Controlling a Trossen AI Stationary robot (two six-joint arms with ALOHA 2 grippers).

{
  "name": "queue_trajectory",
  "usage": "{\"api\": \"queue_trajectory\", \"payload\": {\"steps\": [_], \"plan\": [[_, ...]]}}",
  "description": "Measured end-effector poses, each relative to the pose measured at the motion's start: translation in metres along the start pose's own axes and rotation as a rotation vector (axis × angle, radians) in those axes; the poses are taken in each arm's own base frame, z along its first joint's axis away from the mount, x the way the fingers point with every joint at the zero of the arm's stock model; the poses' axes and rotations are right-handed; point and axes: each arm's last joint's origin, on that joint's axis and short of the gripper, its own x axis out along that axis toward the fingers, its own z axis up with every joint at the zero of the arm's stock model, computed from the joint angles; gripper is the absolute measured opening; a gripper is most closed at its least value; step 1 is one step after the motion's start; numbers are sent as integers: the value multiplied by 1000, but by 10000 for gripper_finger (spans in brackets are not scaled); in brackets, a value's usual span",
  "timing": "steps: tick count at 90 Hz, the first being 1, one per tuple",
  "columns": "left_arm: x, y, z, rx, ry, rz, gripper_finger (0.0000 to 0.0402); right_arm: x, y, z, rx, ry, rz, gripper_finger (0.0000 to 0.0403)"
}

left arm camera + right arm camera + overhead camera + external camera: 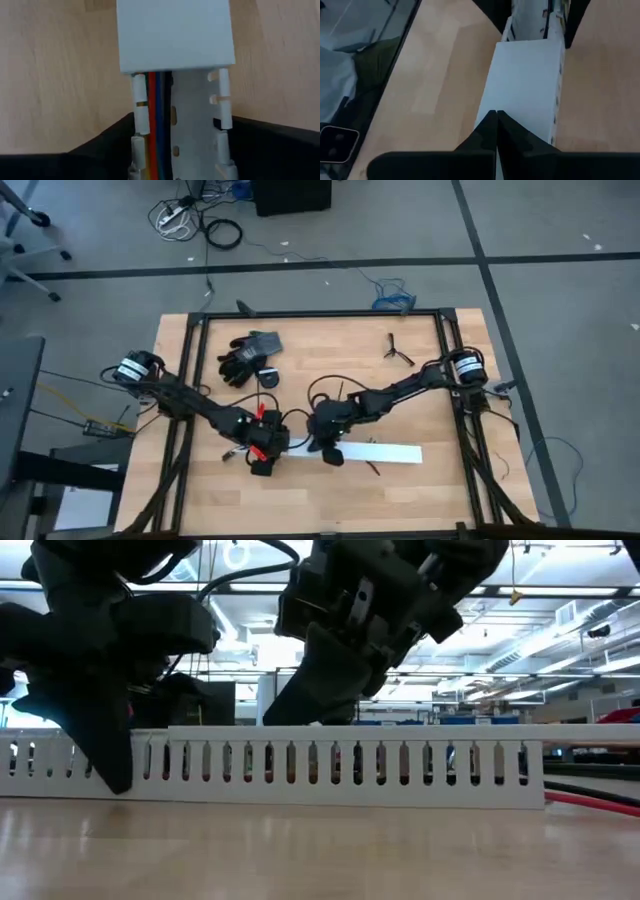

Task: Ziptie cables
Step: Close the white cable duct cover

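A long white slotted channel (375, 452) lies on the wooden table, with a flat white cover (175, 35) over most of its length. At its uncovered left end, the cables (156, 125) run along inside it as thin red, blue and black wires. My left gripper (262, 456) straddles that end. My right gripper (330, 448) stands shut over the cover (525, 85), a little to the right of the left gripper. I cannot make out the ziptie. My left gripper holds the channel's uncovered left end between its two fingers, one on each slotted side wall (139, 117). The fingers point down and lie across the channel; the near finger (110, 755) reaches the tabletop. The channel lies flat on the table. My right gripper has its shut fingertips (496, 125) on the cover's top, near the cover's left end. The fingers slant down from the table's right. Whether they press on it cannot be told.
A pair of black gloves (248, 358) and a small roll (268, 378) lie at the far left. A small black forked clip (398, 350) lies at the far right. Black frame rails (452, 380) run along the table's sides. Red and black cords (590, 798) lie behind the channel.
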Motion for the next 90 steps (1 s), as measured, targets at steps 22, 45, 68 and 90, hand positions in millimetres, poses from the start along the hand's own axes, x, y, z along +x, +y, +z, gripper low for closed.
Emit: {"api": "queue_trajectory", "payload": {"steps": [22,45,68,90], "plan": [[0,1,2,-16,-20,23,241,-8,8,7,-9,-28,16,0],[0,2,2,-76,-28,53,241,-28,31,18,-38,-68,-25,0],[0,2,2,-142,-28,58,241,-37,32,7,24,60,-160,0],[0,2,2,-140,-27,58,241,-38,29,2,31,104,-238,0]]}}
